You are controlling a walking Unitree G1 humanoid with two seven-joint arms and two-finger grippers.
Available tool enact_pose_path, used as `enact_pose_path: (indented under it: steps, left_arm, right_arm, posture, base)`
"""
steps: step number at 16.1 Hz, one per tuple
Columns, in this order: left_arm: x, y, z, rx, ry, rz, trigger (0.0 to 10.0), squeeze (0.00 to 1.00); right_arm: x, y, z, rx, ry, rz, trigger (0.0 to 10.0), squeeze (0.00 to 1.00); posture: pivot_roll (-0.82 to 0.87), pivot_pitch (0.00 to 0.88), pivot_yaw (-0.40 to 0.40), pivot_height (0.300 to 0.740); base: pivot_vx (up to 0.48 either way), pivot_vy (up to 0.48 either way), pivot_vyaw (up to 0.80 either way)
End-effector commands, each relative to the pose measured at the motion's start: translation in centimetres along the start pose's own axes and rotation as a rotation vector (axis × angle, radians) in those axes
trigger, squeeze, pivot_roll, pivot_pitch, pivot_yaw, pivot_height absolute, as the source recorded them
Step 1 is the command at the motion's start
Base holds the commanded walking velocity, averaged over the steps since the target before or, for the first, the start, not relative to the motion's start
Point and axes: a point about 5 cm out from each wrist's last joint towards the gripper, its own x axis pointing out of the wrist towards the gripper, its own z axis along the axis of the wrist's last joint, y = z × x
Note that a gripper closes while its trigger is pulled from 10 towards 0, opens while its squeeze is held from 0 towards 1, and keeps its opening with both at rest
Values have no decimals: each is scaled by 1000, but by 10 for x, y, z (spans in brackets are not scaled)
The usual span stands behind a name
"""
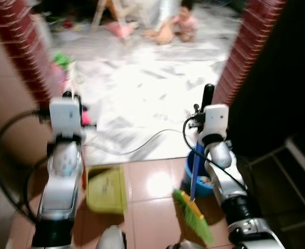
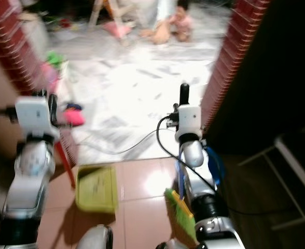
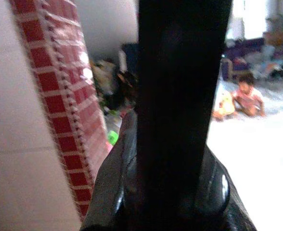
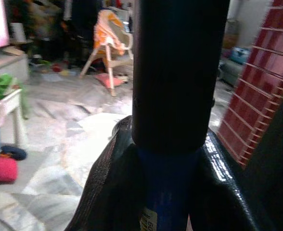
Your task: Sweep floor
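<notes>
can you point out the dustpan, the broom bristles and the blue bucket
dustpan point(image 1: 107, 189), left eye view, middle of its yellow-green tray
broom bristles point(image 1: 194, 215), left eye view, green brush head near the floor
blue bucket point(image 1: 190, 174), left eye view, its left wall beside the broom handle

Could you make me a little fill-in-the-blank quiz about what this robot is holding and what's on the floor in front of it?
1. The right gripper is shut on the blue handle of a broom with ____ bristles.
2. The dustpan on the tiled floor is ____ in colour.
3. Pillars on both sides of the doorway are faced with ____ tiles.
4. A thin ____ trails across the floor past the doorway.

Missing words: green; yellow; red; cable
</notes>
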Motion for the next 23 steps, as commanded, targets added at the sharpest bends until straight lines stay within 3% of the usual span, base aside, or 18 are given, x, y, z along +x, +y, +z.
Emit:
enact_pose_path:
  steps: [1,7,13,18,23]
  left_arm:
    - [5,8,20,28,-95,35,10000,0]
    - [-4,3,11,1,-40,69,10000,0]
    - [-21,13,-2,55,9,76,10000,0]
    - [-19,0,2,-7,3,25,10000,0]
    - [-20,1,3,-31,3,10,10000,0]
  right_arm:
    - [7,-1,13,5,-58,6,10000,0]
    - [8,1,16,8,-60,32,10000,0]
    - [1,-7,17,36,-60,-2,10000,0]
    - [-1,-3,16,44,-59,18,10000,0]
    - [0,-7,18,46,-54,12,10000,0]
  posture:
    - [33,0,-28,740]
    - [38,0,-55,740]
    - [29,7,-47,740]
    - [20,19,-47,740]
    - [16,27,-49,740]
  base:
    - [0,0,800]
    - [0,0,800]
    - [0,0,800]
    - [0,0,559]
    - [0,0,0]
